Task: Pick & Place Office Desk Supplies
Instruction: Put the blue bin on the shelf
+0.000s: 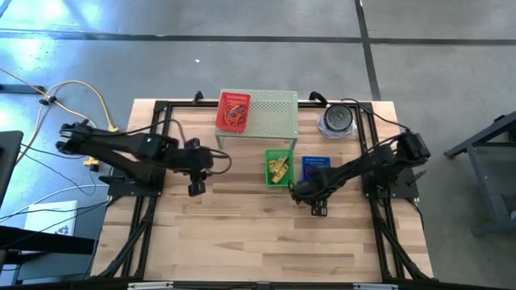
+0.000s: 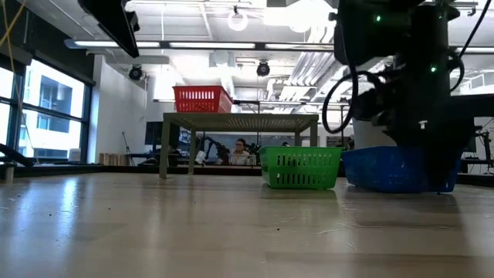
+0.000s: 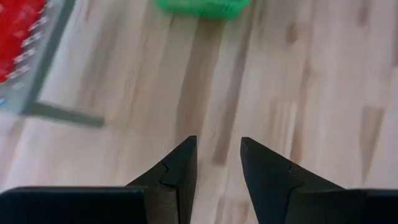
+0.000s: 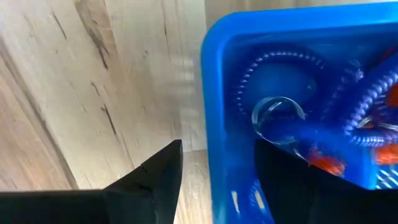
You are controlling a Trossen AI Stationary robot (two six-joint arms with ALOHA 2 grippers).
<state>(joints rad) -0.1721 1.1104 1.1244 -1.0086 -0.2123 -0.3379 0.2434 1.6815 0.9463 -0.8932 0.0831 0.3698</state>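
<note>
Basket-grab step: right gripper (image 4: 214,180) jaws straddle blue basket (image 4: 214,93) wall at table's 3 o'clock, unclosed; next, clamp and lift. Left gripper (image 3: 217,168) parted, empty.

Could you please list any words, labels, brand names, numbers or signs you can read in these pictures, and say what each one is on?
No text can be read in any view.
White sheet of paper on the floor left of the wooden table: carries a small dark mark, too small to read.
Red plastic basket, green plastic basket, blue plastic basket: no label visible.
</note>
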